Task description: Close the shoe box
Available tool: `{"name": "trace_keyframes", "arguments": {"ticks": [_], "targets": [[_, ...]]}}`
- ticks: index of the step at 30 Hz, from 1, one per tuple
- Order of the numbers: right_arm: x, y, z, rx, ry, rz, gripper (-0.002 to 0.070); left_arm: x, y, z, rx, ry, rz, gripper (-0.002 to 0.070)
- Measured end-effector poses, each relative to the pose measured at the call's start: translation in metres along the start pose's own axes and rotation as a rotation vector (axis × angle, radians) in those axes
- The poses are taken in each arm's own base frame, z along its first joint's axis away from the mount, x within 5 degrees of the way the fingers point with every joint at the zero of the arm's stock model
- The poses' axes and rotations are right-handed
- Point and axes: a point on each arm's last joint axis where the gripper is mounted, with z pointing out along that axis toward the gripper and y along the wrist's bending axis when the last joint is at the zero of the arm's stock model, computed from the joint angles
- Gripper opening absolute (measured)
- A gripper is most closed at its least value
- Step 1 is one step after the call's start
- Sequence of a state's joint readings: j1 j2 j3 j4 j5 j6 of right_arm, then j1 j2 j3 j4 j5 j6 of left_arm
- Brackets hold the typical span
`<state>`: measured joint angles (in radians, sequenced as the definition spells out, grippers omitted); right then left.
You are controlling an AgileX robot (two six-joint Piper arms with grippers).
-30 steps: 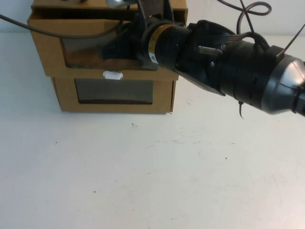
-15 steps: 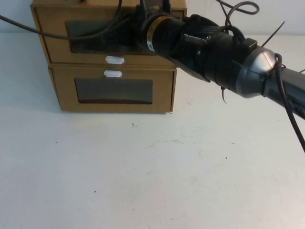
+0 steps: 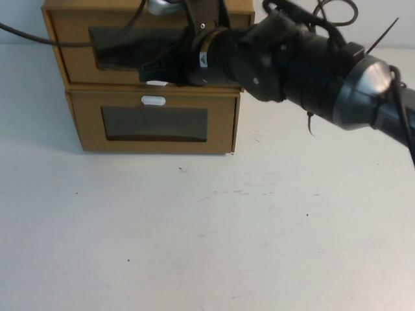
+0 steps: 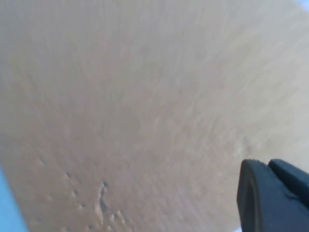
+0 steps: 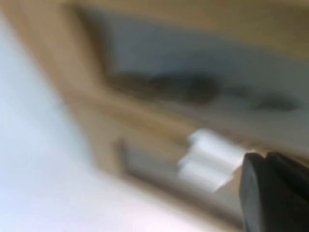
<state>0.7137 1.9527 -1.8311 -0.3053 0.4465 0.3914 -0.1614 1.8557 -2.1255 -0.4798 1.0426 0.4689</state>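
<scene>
The shoe box [image 3: 71,55] is the upper of two stacked brown boxes at the table's far left. Its drawer front sits flush with its shell, with a dark window [image 3: 117,45]. Its white pull tab [image 5: 217,145] is mostly covered in the high view. My right gripper [image 3: 151,72] is shut, its tip at the drawer front right by that tab; it also shows in the right wrist view [image 5: 275,193]. My left gripper [image 4: 273,198] is shut, close against a bare cardboard face [image 4: 145,96]; the high view does not show it.
The lower brown box [image 3: 220,126] has its white tab [image 3: 153,100] above its window and carries the shoe box. My right arm [image 3: 305,65] reaches across from the right. A dark cable [image 3: 39,39] crosses the boxes' left. The white table [image 3: 207,233] lies in front.
The shoe box's drawer stood pulled out a second ago and now sits flush. My right gripper pushed in with it and has dropped to the tab.
</scene>
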Motion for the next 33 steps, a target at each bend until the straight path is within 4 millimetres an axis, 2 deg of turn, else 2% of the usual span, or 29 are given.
{"name": "trace_keyframes", "arguments": {"ticks": [4,7,9,12,14,15,17,23,26,30,33], "targets": [[-0.013,0.01,-0.039,-0.104,0.076,-0.022,-0.0011,-0.014,-0.016,-0.051,-0.052,-0.083,0.079,-0.0002],[-0.025,0.008,-0.076,-0.128,0.108,-0.063,-0.0011,-0.01,-0.028,-0.084,-0.104,-0.132,0.115,-0.0002],[-0.032,0.006,-0.102,-0.131,0.126,-0.078,-0.0011,0.001,-0.037,-0.104,-0.14,-0.165,0.135,-0.0002],[-0.042,0.001,-0.147,-0.134,0.127,-0.087,-0.0011,0.028,-0.054,-0.138,-0.2,-0.24,0.176,-0.0002],[-0.04,-0.003,-0.176,-0.136,0.12,-0.087,-0.0011,0.055,-0.065,-0.157,-0.251,-0.303,0.194,-0.0002],[-0.038,-0.005,-0.188,-0.136,0.118,-0.087,-0.0011,0.07,-0.068,-0.16,-0.269,-0.315,0.19,-0.0002],[-0.029,-0.01,-0.214,-0.136,0.113,-0.087,-0.0011,0.099,-0.079,-0.178,-0.312,-0.391,0.184,-0.0002],[0.022,-0.025,-0.283,-0.138,0.117,-0.05,-0.0011,0.171,-0.109,-0.218,-0.379,-0.631,0.149,-0.0002],[0.052,-0.033,-0.315,-0.139,0.101,-0.027,-0.0011,0.201,-0.117,-0.225,-0.376,-0.662,0.136,-0.0002],[0.091,-0.043,-0.355,-0.149,0.05,0.003,-0.0011,0.237,-0.126,-0.224,-0.357,-0.652,0.127,-0.0002],[0.122,-0.048,-0.376,-0.17,0.015,0.035,-0.0011,0.265,-0.131,-0.223,-0.351,-0.665,0.122,-0.0002]]}}
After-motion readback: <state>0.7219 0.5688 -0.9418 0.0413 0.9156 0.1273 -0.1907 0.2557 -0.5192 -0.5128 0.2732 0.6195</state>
